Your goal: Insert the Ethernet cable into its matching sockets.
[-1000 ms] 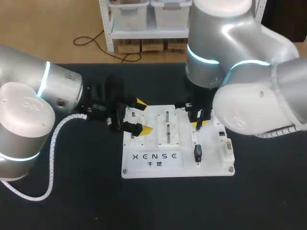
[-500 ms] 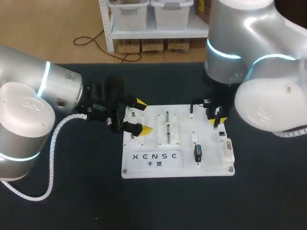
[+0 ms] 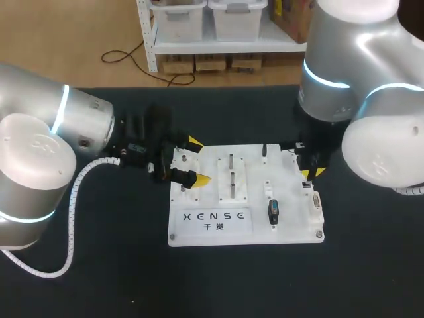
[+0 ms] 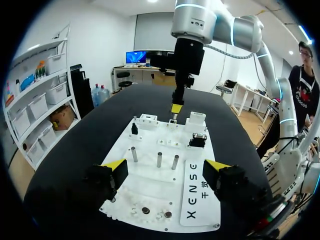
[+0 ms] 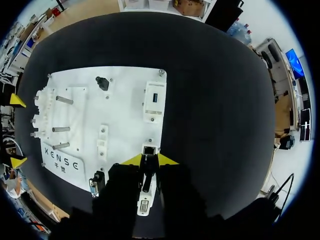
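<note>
Left gripper [image 3: 197,160]: fingers spread wide, pinching nothing, low over the board's left edge.
Table [image 3: 99,278]: black, with open room in front of the board and to its right.
Board [image 3: 255,165]: white, lying flat; upright metal pegs [image 3: 231,175] stand mid-board.
Socket [image 5: 148,149]: on the board's right edge, just ahead of the right fingertips.
Right gripper [image 5: 149,160]: pressed onto the Ethernet cable [image 5: 146,182] from both sides, at the board's right edge.
Cable axis: runs along the fingers, front end pointing at the socket; whether it is seated cannot be told.
</note>
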Tool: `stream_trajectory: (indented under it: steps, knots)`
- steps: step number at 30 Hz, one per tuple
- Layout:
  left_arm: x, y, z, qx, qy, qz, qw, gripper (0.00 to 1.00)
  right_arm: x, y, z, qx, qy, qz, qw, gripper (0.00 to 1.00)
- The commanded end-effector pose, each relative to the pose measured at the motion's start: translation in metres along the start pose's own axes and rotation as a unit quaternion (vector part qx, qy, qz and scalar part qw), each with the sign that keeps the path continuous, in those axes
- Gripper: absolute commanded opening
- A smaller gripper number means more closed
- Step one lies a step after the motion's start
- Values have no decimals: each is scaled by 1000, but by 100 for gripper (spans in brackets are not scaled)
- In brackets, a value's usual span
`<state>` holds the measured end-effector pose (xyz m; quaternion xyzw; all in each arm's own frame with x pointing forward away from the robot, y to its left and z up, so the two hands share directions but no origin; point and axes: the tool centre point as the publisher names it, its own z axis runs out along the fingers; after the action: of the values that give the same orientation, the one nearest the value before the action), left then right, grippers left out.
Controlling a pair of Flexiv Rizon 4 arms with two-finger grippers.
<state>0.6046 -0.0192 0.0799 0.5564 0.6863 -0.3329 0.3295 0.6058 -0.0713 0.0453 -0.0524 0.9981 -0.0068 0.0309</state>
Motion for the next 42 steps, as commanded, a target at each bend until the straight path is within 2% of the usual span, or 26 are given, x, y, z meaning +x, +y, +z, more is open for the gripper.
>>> stream_trajectory:
  steps: [1, 27, 42]
  knots:
    - [1, 0, 0, -1, -2, 1, 1000, 100, -5, -1, 4, -3, 1, -2, 1000, 0]
    - [1, 0, 0, -1, -2, 1, 1000, 100, -4, -1, 15, -9, 15, -3, 1000, 0]
    - [1, 0, 0, -1, -2, 1, 1000, 100, -5, 1, 31, -13, 21, -8, 1000, 0]
